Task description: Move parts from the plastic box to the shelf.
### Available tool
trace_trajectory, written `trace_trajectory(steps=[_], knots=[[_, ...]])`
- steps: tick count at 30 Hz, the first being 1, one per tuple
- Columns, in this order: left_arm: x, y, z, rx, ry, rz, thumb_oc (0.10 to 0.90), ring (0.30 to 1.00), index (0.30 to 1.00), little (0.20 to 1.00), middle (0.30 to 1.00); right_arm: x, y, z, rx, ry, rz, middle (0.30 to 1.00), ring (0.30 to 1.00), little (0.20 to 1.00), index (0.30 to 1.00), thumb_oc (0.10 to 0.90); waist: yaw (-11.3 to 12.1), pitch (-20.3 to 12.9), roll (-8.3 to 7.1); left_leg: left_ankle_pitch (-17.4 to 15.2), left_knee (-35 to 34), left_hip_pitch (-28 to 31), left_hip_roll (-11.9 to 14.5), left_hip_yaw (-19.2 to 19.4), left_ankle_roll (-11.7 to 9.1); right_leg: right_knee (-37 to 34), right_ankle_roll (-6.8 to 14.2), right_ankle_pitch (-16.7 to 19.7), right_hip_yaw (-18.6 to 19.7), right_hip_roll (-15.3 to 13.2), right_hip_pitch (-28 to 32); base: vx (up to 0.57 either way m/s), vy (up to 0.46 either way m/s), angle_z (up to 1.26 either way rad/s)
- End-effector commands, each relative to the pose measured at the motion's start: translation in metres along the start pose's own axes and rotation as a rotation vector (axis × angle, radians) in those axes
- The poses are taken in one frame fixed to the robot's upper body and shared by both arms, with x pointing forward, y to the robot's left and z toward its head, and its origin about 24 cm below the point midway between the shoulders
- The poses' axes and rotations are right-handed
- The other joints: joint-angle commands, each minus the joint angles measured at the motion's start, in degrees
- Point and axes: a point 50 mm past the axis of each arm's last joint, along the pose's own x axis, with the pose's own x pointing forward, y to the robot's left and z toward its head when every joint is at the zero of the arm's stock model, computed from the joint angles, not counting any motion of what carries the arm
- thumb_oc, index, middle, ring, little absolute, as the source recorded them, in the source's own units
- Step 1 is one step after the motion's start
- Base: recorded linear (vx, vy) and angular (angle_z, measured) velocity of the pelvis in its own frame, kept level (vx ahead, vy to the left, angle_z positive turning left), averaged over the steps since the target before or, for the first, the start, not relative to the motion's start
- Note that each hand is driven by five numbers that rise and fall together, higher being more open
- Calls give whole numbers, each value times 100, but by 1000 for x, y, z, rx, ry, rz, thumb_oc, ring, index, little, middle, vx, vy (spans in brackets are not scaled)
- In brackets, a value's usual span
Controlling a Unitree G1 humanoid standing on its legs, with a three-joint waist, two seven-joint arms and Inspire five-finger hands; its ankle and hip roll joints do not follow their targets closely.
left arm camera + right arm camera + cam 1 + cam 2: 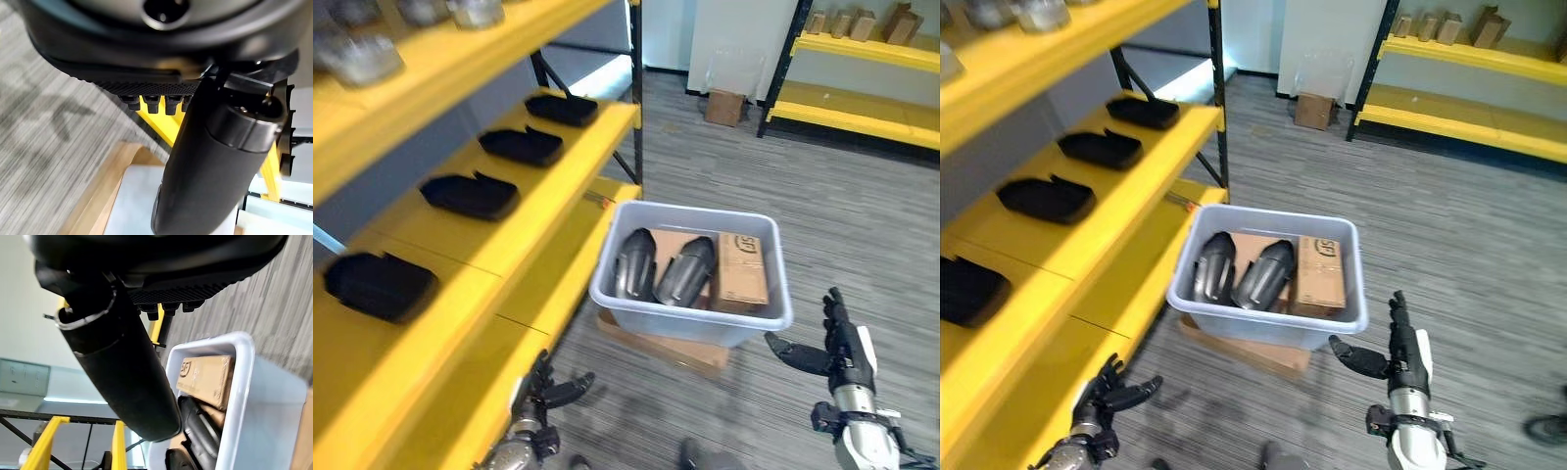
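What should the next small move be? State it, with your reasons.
Probably bring the right hand forward over the plastic box toward the nearer dark part. Both hands are open and empty; the left hand hangs low by the shelf, and two parts lie in the box beside a cardboard carton.

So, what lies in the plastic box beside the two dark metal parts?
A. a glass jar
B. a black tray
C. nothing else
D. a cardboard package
D: in the plastic box a brown cardboard package stands next to the two dark metal parts.
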Motion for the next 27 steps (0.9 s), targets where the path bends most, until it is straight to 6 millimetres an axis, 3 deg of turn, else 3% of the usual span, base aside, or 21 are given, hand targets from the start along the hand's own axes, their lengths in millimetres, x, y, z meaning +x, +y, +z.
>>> trace_trajectory(steps=[1, 2, 4, 5, 7, 8, 11, 15, 18, 27], knots=[[3, -8, 49, -37, -243, -48, 900, 1000, 1000, 1000, 1000, 17, -10, 62, -10, -320, -24, 1000, 1000, 1000, 1000, 900, 0, 260, 135, -65, -124, -222, -404, -424, 244, -1071, 465, 99, 473, 127, 913, 114, 64, -3], [2, -9, 48, -39, -242, -51, 900, 1000, 1000, 1000, 1000, 18, -9, 62, -5, -323, -23, 1000, 1000, 1000, 1000, 900, 26, 258, 129, 121, -620, -292, -370, -428, 156, -1100, 519, 87, 483, 94, 945, 92, 125, -5], [2, -9, 49, -37, -251, -54, 900, 1000, 1000, 1000, 1000, 21, -7, 64, -18, -334, -16, 1000, 1000, 1000, 1000, 900, 168, 345, 192, 473, -1576, -449, -560, -777, 173, -1013, 596, 151, 501, 36, 912, 133, 240, -22], [1, -8, 48, -45, -247, -48, 900, 1000, 1000, 1000, 1000, 25, 0, 68, -26, -353, 16, 1000, 1000, 1000, 1000, 900, 318, 356, 283, 654, -2286, -430, -663, -1353, 72, -879, 680, 28, 717, 60, 936, 158, 219, -29], [1, -9, 47, -52, -244, -49, 900, 1000, 1000, 1000, 1000, 26, 1, 69, -26, -357, 22, 1000, 1000, 1000, 1000, 900, 353, 349, 340, 714, -2415, -372, -627, -1428, 10, -830, 695, -23, 832, 87, 956, 207, 239, -128], [0, -10, 42, -84, -231, -37, 900, 1000, 1000, 1000, 1000, 26, 7, 68, -6, -352, 53, 1000, 1000, 1000, 1000, 900, 416, 279, 375, 580, -2594, -98, -575, -1491, 38, -807, 733, -124, 1077, 95, 1036, 365, 409, -166], [1, -14, 43, -84, -233, -58, 900, 1000, 1000, 1000, 1000, 24, 8, 68, 1, -347, 56, 1000, 1000, 1000, 1000, 900, 422, 158, 377, 506, -2544, 38, -601, -1257, -4, -932, 831, -115, 1163, -61, 1163, 239, 304, -105], [2, -13, 51, -52, -258, -69, 900, 1000, 1000, 1000, 1000, 24, 10, 71, 8, -354, 48, 1000, 1000, 1000, 1000, 900, 345, 59, 254, -7, -2177, 21, -836, -803, 242, -1091, 1113, 102, 1359, -583, 1054, 105, 289, -63], [2, -10, 53, -43, -262, -63, 900, 1000, 1000, 1000, 1000, 24, 12, 73, -3, -359, 56, 1000, 1000, 1000, 1000, 900, 344, 52, 149, -233, -1935, -102, -909, -576, 348, -1164, 1225, 266, 1483, -759, 854, 10, 198, -50], [5, -7, 65, -15, -302, -59, 900, 1000, 1000, 1000, 1000, 30, -3, 86, -162, -416, -17, 1000, 1000, 1000, 1000, 900, 348, 176, -97, -486, -1409, -568, -926, -567, 400, -1191, 1295, 396, 1366, -853, 612, -7, 55, -7]])
